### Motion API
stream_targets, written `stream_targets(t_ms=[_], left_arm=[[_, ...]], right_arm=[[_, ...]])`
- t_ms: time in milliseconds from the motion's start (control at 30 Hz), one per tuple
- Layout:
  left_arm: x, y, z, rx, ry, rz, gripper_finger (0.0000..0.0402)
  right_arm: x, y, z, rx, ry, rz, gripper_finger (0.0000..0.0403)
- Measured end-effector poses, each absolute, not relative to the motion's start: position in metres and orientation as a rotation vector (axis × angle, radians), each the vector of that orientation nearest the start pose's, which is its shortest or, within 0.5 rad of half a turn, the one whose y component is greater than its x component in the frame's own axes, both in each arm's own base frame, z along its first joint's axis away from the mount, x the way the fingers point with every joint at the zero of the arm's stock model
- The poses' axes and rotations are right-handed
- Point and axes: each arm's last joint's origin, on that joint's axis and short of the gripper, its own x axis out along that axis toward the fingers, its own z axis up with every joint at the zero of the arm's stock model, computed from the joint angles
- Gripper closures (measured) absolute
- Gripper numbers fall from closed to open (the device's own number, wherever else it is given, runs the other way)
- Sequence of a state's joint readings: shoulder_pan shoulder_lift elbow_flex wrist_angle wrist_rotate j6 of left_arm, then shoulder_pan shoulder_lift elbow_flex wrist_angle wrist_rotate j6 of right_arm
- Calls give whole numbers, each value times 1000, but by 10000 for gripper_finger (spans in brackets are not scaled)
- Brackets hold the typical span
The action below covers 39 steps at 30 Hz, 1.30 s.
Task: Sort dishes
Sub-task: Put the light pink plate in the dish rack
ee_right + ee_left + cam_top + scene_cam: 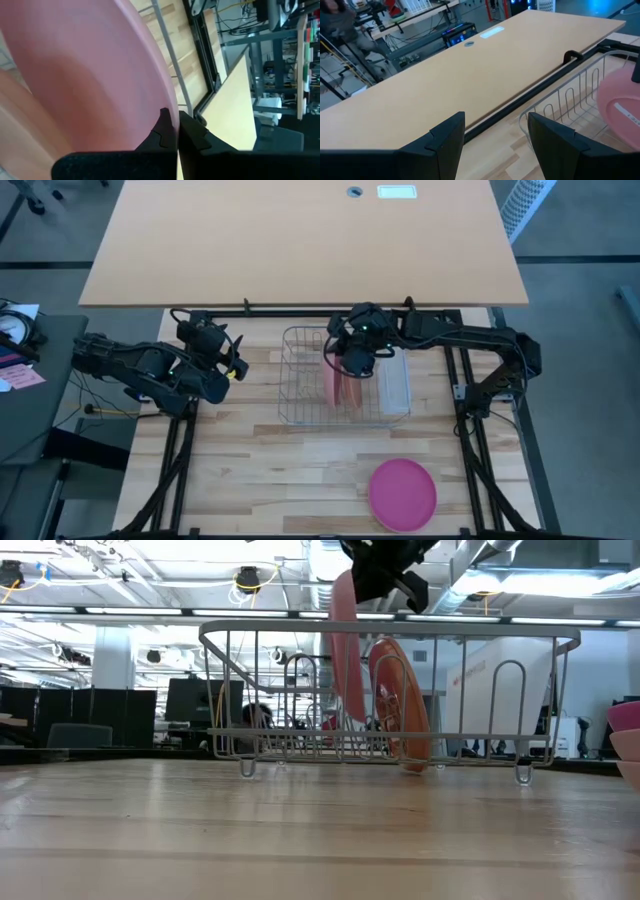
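Observation:
A wire rack point(300, 395) stands mid-table. My right gripper point(352, 366) is above it, shut on a pale pink plate point(345, 650) that stands on edge with its lower part inside the rack. A salmon-orange plate point(402, 705) leans on edge in the rack beside it, its lower rim on the rack's wires. A magenta bowl tops a stack of bowls near the table's front edge. My left gripper point(238, 366) is open and empty, left of the rack; its fingers stand apart in the left wrist view point(495, 135). My right gripper pinches the pink plate's upper rim point(167, 100) between its two fingers, coming from above and pointing down. The plate hangs upright on edge below the fingers, its lower edge point(356, 718) inside the rack. I cannot tell whether it touches the wires.
A translucent rectangular tub point(393, 380) sits at the rack's right side. A large tan tabletop point(300, 240) lies beyond the far edge. Bare wood lies in front of the rack and to the left of the magenta bowl.

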State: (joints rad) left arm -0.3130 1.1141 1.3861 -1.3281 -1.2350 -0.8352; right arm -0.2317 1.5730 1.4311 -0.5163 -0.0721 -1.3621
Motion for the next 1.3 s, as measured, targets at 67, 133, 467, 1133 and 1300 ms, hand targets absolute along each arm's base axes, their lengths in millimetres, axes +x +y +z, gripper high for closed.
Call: stream_targets(t_ms=[67, 133, 467, 1133, 1300], left_arm=[[162, -24, 397, 17, 365, 1048, 192], [162, -24, 397, 17, 365, 1048, 192], [162, -24, 397, 17, 365, 1048, 192], [162, -24, 397, 19, 366, 1048, 192], [162, -24, 397, 20, 366, 1048, 192]], right_arm=[[339, -78, 333, -1205, 637, 321, 403], [339, -77, 333, -1202, 640, 326, 403], [337, -79, 331, -1241, 659, 363, 403], [331, -84, 336, -1214, 659, 347, 403], [331, -85, 336, -1164, 699, 293, 403]])
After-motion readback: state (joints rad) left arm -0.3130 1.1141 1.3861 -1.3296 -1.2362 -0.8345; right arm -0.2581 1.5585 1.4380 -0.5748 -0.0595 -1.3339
